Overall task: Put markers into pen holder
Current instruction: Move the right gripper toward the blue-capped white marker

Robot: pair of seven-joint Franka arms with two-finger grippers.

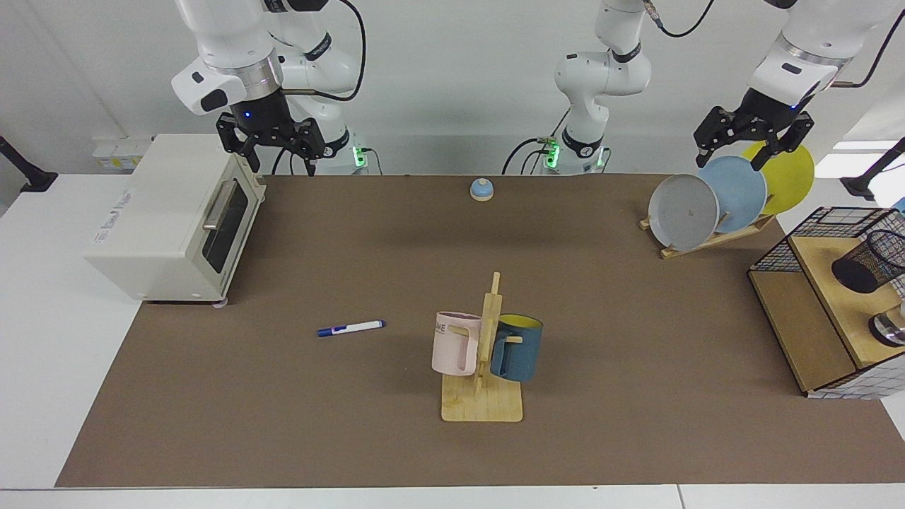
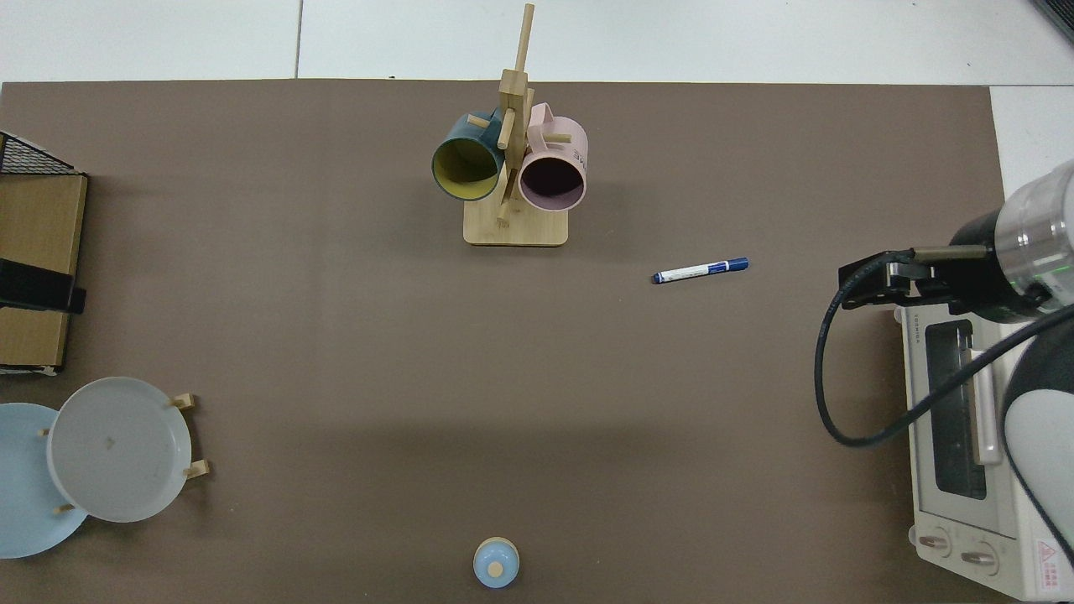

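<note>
Marker (image 1: 351,328): a slim whiteboard marker, white barrel with blue cap and blue end, lying flat on the brown mat of the desk (image 1: 283,424); it sits between the toaster oven and the mug tree, apart from both, with nothing touching it.
Marker, top view (image 2: 701,270): lies almost level across the picture, well clear of the mug tree's base.
Pen holder (image 1: 868,261): black wire-mesh cup, tilted on the wooden shelf (image 1: 827,297) at the desk's edge, under the left arm's side and well apart from the marker; the top view does not show it clearly.
Right end effector (image 1: 272,152): hangs above the toaster oven (image 1: 177,219), fingers spread apart, holding nothing.
Right arm, top view: its end effector (image 2: 881,285) hovers over the oven's upper corner (image 2: 965,436), near the marker but not over it.
Left end effector (image 1: 753,145): poised just above the plates, fingers apart, empty.
Plate rack (image 1: 707,237): wooden, holding a grey plate (image 1: 682,211), a light blue plate (image 1: 735,192) and a yellow plate (image 1: 788,177), all on edge.
Mug tree (image 1: 488,353): wooden stand with a pink mug (image 1: 454,343) and a dark blue mug (image 1: 516,346) hung on its pegs.
Bell (image 1: 481,188): small blue dome near the far edge of the mat, between the two arm bases.
Wire basket (image 1: 813,237): black, rectangular, beside the shelf.
</note>
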